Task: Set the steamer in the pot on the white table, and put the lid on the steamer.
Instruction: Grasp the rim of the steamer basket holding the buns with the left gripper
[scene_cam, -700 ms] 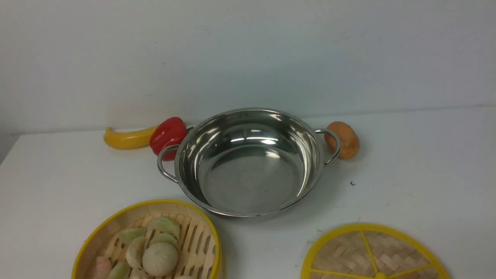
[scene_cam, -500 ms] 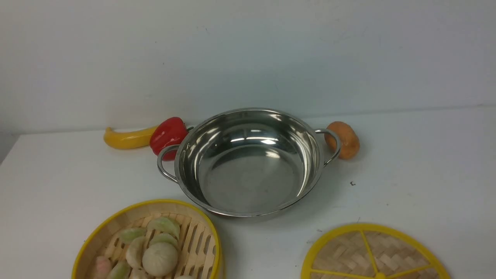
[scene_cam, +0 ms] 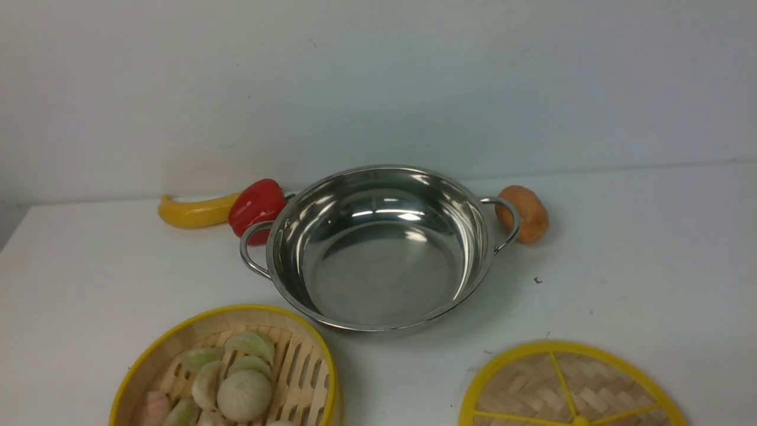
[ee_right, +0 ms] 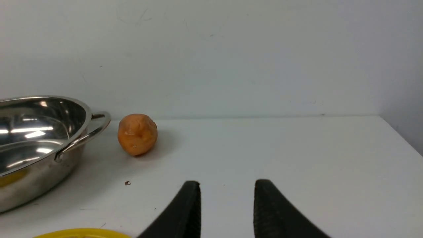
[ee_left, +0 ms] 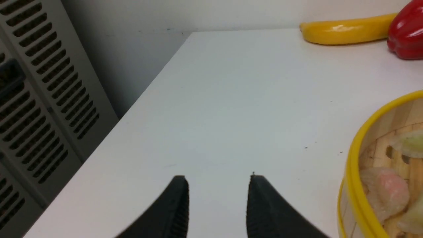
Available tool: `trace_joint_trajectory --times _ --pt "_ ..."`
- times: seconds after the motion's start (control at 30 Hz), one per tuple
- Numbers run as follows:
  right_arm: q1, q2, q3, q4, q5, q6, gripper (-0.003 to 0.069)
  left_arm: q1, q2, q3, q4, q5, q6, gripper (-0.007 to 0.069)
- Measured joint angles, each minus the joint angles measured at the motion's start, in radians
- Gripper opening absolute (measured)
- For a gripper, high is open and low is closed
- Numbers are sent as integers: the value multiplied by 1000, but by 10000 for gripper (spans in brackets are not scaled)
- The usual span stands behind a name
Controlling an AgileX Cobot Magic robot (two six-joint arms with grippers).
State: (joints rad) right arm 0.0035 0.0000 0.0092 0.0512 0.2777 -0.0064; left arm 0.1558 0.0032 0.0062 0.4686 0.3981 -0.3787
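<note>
Nothing is judged done yet: the round yellow-rimmed bamboo steamer [scene_cam: 233,308] is seen near-left on the speckled white table [scene_cam: 650,248], the flat woven yellow-spoked lid [scene_cam: 532,384] near-right, the wide shiny steel pot [scene_cam: 378,260] unfilled farther back, and the left gripper [ee_left: 218,198] and right gripper [ee_right: 227,201] are held moderately parted, with nothing gripped.

Lower left, the round bamboo steamer basket [scene_cam: 227,309] shows a yellow rim, tan slats, pale green and white buns [scene_cam: 244,394]. Lower right, the flat woven bamboo lid [scene_cam: 526,384] has yellow rim and spokes. The centre's shiny steel pot [scene_cam: 378,266] is silver; the plain tabletop [scene_cam: 650,248] white, dark-specked.
</note>
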Motion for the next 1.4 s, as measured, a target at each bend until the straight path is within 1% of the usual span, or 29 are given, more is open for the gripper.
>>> trace_joint_trajectory --times 0.07,0.1,0.13,0.23,0.3,0.43,0.47,0.53,0.6,0.67,0.7,0.77,0.83,0.93,0.97,1.03,1.1,1.17,1.2,1.23,1.27,1.3,1.33,1.37,1.4 --pt "0 0 0 0 -1 0 243 -58 0 0 0 0 0 241" --pt "0 0 0 0 -1 0 243 -64 0 0 0 0 0 241" --pt "0 0 0 0 -1 0 243 -113 0 0 0 0 0 241" --pt "0 0 0 0 -1 0 243 -190 0 0 0 0 0 241" --pt "0 0 0 0 -1 0 243 -227 0 0 0 -1 0 241" --pt "0 0 0 4 -1 1 243 -239 0 0 0 -2 0 241" --pt "0 0 0 23 -4 12 243 -239 0 0 0 -2 0 241" --pt "0 0 0 82 -11 50 243 -239 0 0 0 -2 0 241" --pt "1 0 0 220 -29 128 243 -239 0 0 5 -3 2 241" --pt "1 0 0 325 -36 203 243 -239 0 0 -4 -9 -6 241" --pt "2 0 0 425 -38 265 243 -239 0 0 -33 -28 -28 241" --pt "4 0 0 521 -38 322 243 -239 0 0 -131 -89 -95 241" --pt "5 0 0 610 -52 366 243 -239 0 0 -284 -181 -195 241" --pt "5 0 0 659 -61 384 243 -239 0 0 -488 -310 -306 241" --pt "5 0 0 666 -61 387 243 -239 0 0 -536 -346 -331 241" --pt "5 0 0 670 -61 388 243 -239 0 0 -589 -398 -346 241" --pt "6 0 0 676 -60 387 243 -239 -1 0 -621 -492 -354 241" --pt "6 0 0 678 -61 387 243 -239 -1 0 -625 -567 -356 241" --pt "6 0 0 679 -61 387 243 -239 -1 0 -625 -567 -356 241" --pt "7 0 0 684 -62 387 243 -239 -1 0 -625 -607 -356 241" --pt "7 0 0 699 -75 387 243 -239 -1 0 -620 -682 -356 241" --pt "7 0 0 713 -84 387 243 -239 -1 0 -620 -717 -356 241" --pt "7 0 0 716 -87 387 243 -239 -1 0 -620 -717 -356 241" --pt "7 0 0 741 -119 386 243 -239 -1 0 -619 -800 -356 241" --pt "7 0 0 743 -122 384 243 -239 -1 0 -617 -823 -356 241"
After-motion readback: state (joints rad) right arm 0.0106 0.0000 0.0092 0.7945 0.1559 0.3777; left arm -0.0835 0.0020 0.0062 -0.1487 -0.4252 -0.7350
